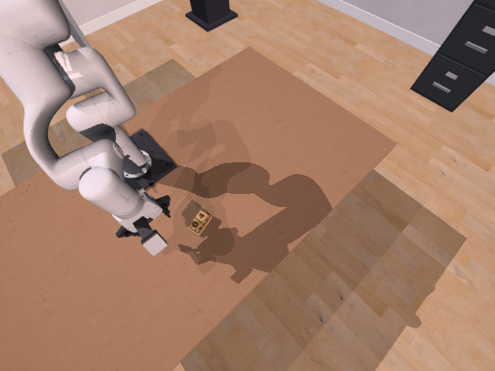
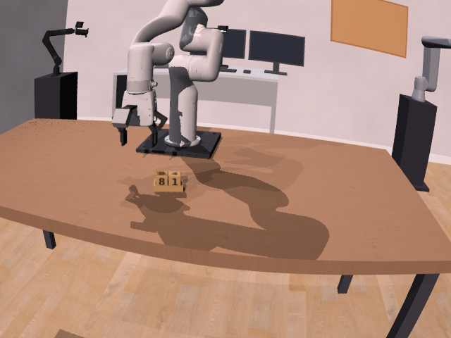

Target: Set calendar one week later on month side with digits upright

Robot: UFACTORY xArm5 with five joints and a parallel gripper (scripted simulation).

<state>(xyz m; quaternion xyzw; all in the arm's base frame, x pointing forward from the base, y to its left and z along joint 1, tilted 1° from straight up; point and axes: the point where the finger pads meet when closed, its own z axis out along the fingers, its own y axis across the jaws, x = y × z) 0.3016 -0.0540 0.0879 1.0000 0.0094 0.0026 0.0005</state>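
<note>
A small wooden calendar tray (image 2: 168,189) stands flat on the table with two wooden digit cubes side by side in it. In the exterior view the left cube (image 2: 161,179) shows 8 and the right cube (image 2: 175,180) shows 1 on the side facing the camera. In the top view the cubes' tops (image 1: 199,220) read 0 and 4. My gripper (image 2: 138,137) is open and empty. It hangs above the table, to the left of and behind the tray, apart from it. It also shows in the top view (image 1: 148,217). I cannot make out the month's name.
The arm's black base plate (image 2: 180,144) sits on the table behind the tray. The table's front edge (image 2: 218,260) lies well in front of the tray. Pedestals, a desk with monitors and a filing cabinet (image 1: 459,59) stand away from the table.
</note>
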